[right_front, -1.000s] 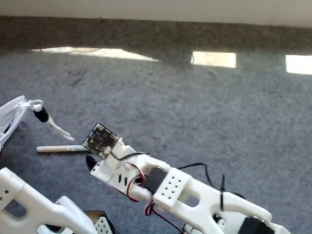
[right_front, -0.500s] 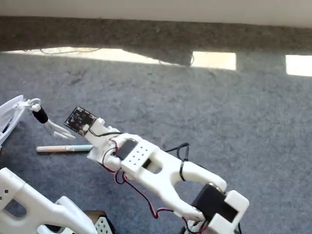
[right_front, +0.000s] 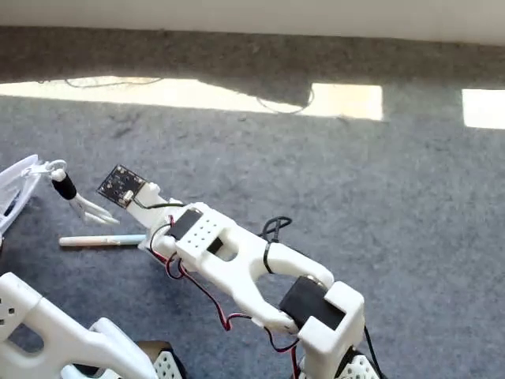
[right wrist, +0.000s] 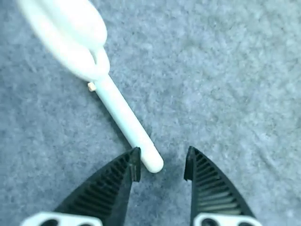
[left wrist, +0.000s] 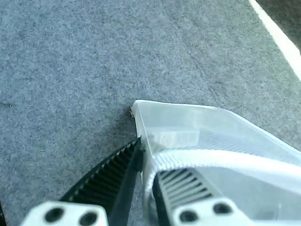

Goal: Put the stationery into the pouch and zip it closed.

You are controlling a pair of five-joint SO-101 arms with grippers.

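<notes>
A white pen (right_front: pixel 101 241) lies flat on the grey carpet. My right arm (right_front: pixel 207 238) stretches over its near end. In the right wrist view my right gripper (right wrist: pixel 162 157) is open, and the pen's tip (right wrist: pixel 149 162) sits between the two black fingers, close to one of them. A thicker white looped piece (right wrist: pixel 70 33) overlaps the pen's far end. The clear pouch (right_front: pixel 16 185) lies at the far left with a black-and-white piece (right_front: pixel 75 197) beside it. My left gripper (left wrist: pixel 146 157) is shut on the pouch's edge (left wrist: pixel 202 132).
Grey carpet (right_front: pixel 355 205) spreads out to the right and behind, with bright patches of sunlight along the back. The white left arm (right_front: pixel 55 335) fills the near left corner. A thin cable (right_front: pixel 102 81) lies near the back edge.
My right arm has swung left and away, so that its wrist now hangs over the pen's near end. The pen, the pouch and the left arm have stayed where they were.
</notes>
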